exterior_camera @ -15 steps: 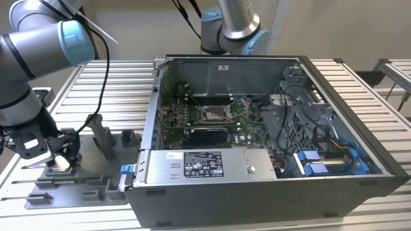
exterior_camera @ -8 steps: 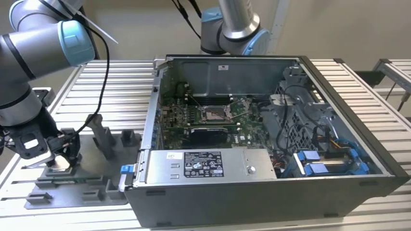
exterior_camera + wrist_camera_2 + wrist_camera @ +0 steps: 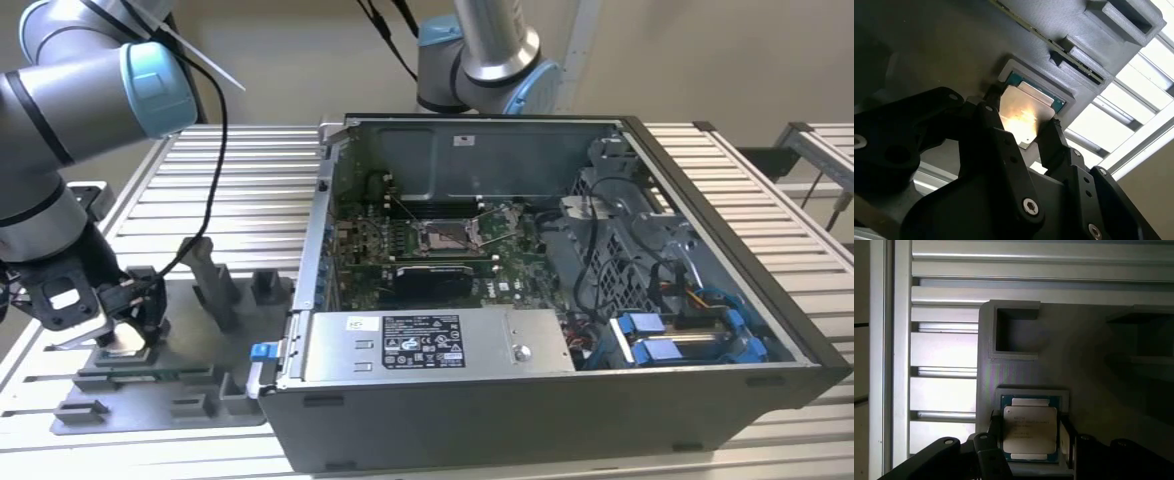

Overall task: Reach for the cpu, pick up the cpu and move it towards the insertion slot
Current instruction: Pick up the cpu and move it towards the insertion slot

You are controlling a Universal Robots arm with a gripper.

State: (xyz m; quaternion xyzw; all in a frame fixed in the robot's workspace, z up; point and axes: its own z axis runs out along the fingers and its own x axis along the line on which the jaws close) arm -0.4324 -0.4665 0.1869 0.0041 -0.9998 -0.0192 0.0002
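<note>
The cpu (image 3: 1030,432), a flat square chip with a silvery top, lies in a square pocket of the grey fixture plate (image 3: 1019,370). My gripper (image 3: 1029,427) stands over it with one black finger against each side edge, shut on the cpu (image 3: 1024,117), which still sits in the pocket. In the exterior view the gripper (image 3: 120,335) is low over the fixture plate (image 3: 160,385) at that view's left. The insertion slot (image 3: 447,237), a shiny metal frame with a dark centre, lies on the green board inside the open computer case.
The open computer case (image 3: 534,400) stands at the exterior view's right of the fixture, its wall between gripper and slot. Grey fixture blocks (image 3: 214,285) rise from the plate close to the gripper. A second robot arm (image 3: 487,50) stands behind the case. A slatted metal table (image 3: 227,170) lies underneath.
</note>
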